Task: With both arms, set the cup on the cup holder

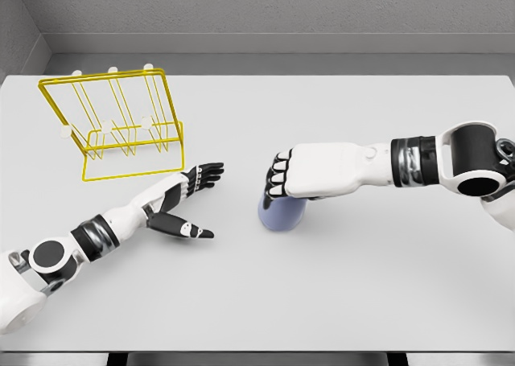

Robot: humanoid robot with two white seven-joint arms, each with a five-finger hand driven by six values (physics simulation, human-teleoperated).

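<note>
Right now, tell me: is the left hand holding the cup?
No. The left hand lies open on the table, apart from the cup, which the right hand covers.

place: simulated test bench | cues: bare white table (338,302), plain grey walls (282,8) (rendered look)

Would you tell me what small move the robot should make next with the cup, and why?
Probably let go of the cup: the right hand is curled over its top while it stands on the table. The left hand lies open beside the yellow cup holder, ready to receive it.
</note>
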